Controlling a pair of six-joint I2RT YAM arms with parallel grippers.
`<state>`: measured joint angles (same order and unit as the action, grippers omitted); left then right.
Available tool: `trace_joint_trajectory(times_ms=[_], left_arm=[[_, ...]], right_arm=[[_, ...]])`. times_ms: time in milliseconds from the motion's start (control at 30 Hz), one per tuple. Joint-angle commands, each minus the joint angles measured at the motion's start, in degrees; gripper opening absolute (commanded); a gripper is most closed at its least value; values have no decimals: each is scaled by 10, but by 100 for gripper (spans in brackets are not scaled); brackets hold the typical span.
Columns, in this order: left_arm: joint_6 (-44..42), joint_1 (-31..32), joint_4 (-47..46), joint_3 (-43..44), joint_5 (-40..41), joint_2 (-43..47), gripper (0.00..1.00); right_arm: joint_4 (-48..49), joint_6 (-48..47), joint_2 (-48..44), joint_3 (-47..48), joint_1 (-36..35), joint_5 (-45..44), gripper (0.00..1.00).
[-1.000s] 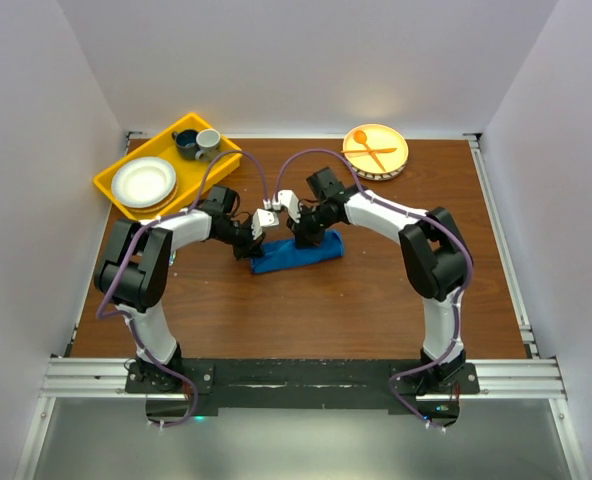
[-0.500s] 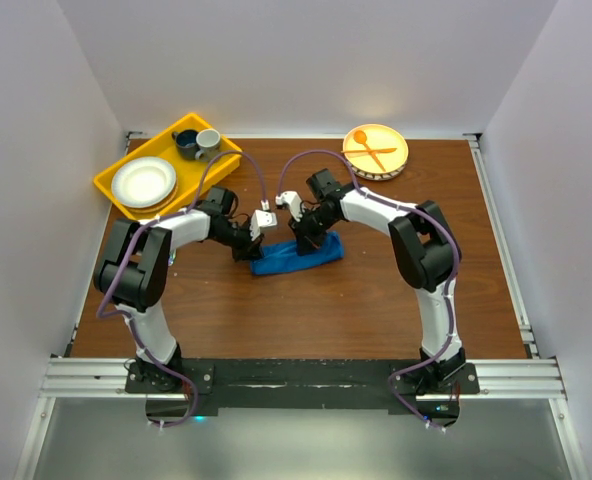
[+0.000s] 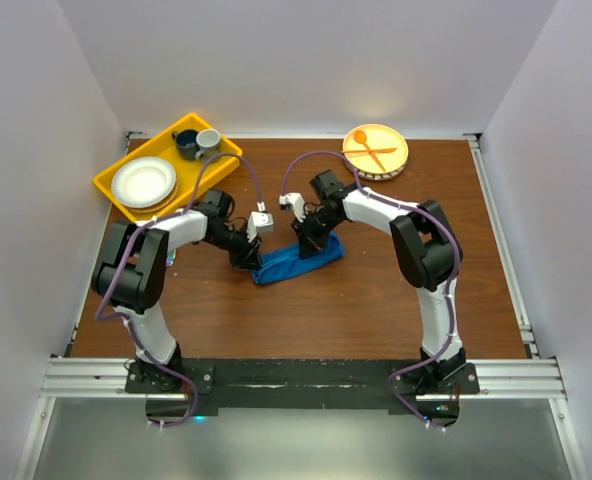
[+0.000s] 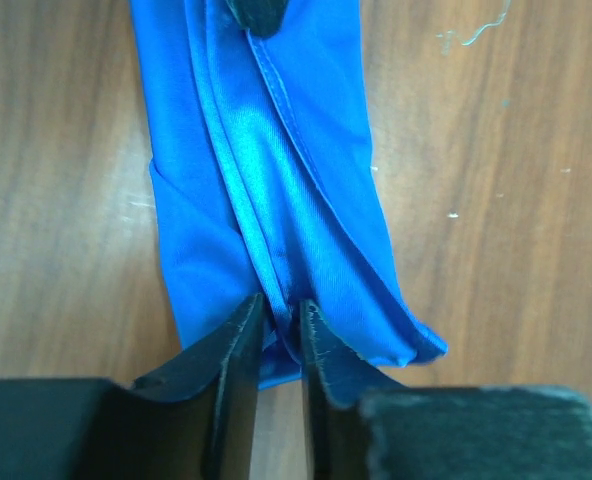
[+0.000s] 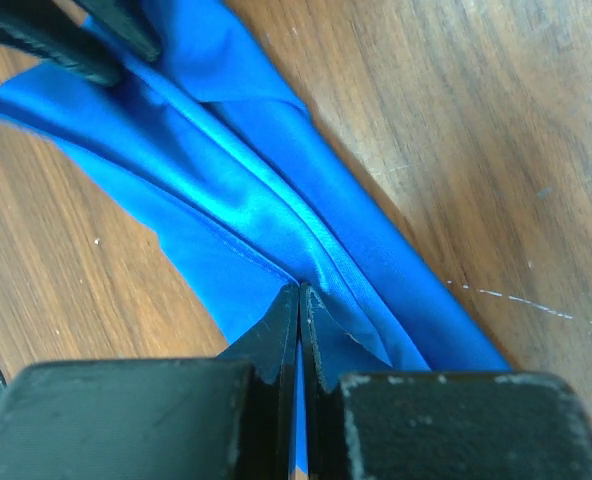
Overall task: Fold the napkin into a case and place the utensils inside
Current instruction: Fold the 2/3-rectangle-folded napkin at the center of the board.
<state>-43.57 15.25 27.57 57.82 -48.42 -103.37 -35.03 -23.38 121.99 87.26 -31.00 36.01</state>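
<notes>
Napkin (image 3: 298,262): lying near the middle of the table (image 3: 376,300) as a long, narrow blue strip, slanting from about 8 o'clock to about 2 o'clock in the top view. Folded lengthwise, with a shiny raised ridge running down its length (image 4: 276,150).

At 10 o'clock on the table: yellow tray (image 3: 111,188), carrying a white plate (image 3: 143,182) and two cups (image 3: 198,142) at its far corner, well apart from the cloth.

At the strip's 8 o'clock end: left gripper (image 3: 252,260), reaching in low over the wood. In the left wrist view (image 4: 279,325), nipping the middle ridge right at the cloth's end, with only a thin gap between the fingers (image 4: 238,345) and blue cloth filling it.

Toward the strip's 2 o'clock half: right gripper (image 3: 308,246), bearing down on the napkin from the far side. In the right wrist view (image 5: 299,300), pressing its fingers (image 5: 276,335) tightly together on a seam of the cloth (image 5: 246,210), a sliver of blue showing between them.

At 1 o'clock on the table: round yellow dish (image 3: 394,160), holding an orange spoon and fork (image 3: 368,151) lying crossed, well apart from both grippers.
</notes>
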Motion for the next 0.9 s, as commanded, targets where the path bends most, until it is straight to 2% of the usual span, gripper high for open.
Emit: trace_joint_trajectory(times_ms=[0,267,400,433,533,567,600,667,767,867], left_arm=[[28,-13,62,40,-56,-10,32],[88,-51,114,106,-135,-74,46],[107,-56,128,127,-136,-94,50],[110,-57,129,129,-136,-98,57],[132,-65,131,133,-138,-110,61],[139,-67,130,133,-144,-110,71],[140,-71,136,135,-144,-111,73],[136,-71,150,138,-146,-110,73],[137,-71,168,137,-149,-104,67],[142,-71,177,135,-150,-100,56]], right_arm=[[-29,-6,17,-5,2,-23,0],[-27,-11,18,-8,-1,-29,0],[-25,-8,18,-7,-2,-29,0],[-25,-8,18,-7,-4,-29,0],[-25,-7,18,-7,-4,-30,0],[-24,-7,17,-7,-5,-30,0],[-23,-6,17,-7,-5,-31,0],[-24,-4,17,-7,-5,-31,0],[-20,0,14,-9,-5,-33,0],[-17,3,12,-10,-6,-34,0]])
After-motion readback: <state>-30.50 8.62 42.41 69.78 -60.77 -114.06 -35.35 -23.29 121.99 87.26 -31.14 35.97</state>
